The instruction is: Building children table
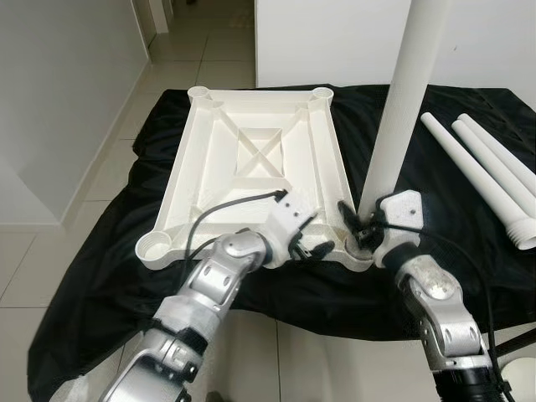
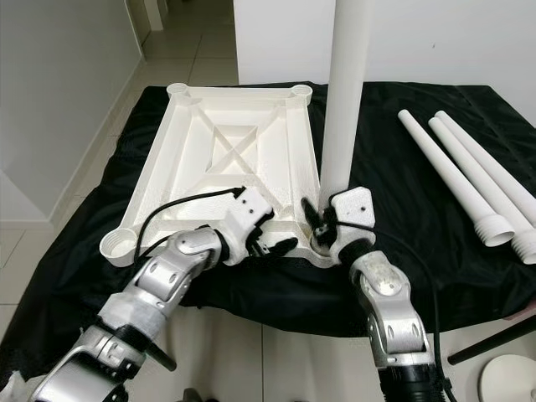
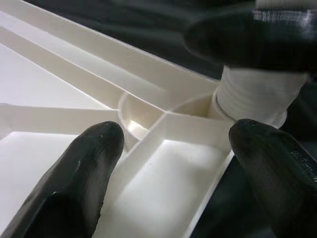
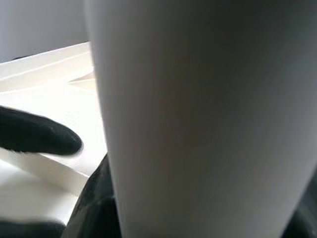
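The white tabletop (image 1: 251,151) lies upside down on a black cloth (image 1: 109,251), ribs facing up. One white leg (image 1: 402,109) stands upright in its near right corner socket. My right gripper (image 1: 360,230) is shut on the foot of that leg, which looms large in the right wrist view (image 4: 208,119). At the near rim, just left of that corner, my left gripper (image 1: 308,244) is open. Its fingers (image 3: 79,173) straddle a ribbed compartment, and the leg's threaded end (image 3: 252,94) sits in the socket beyond them.
Three spare white legs (image 1: 486,176) lie on the cloth at the right. The three other corner sockets, such as the near left one (image 1: 155,245), stand empty. Tiled floor surrounds the cloth, with a white wall behind. A round white object (image 2: 507,377) is on the floor at the near right.
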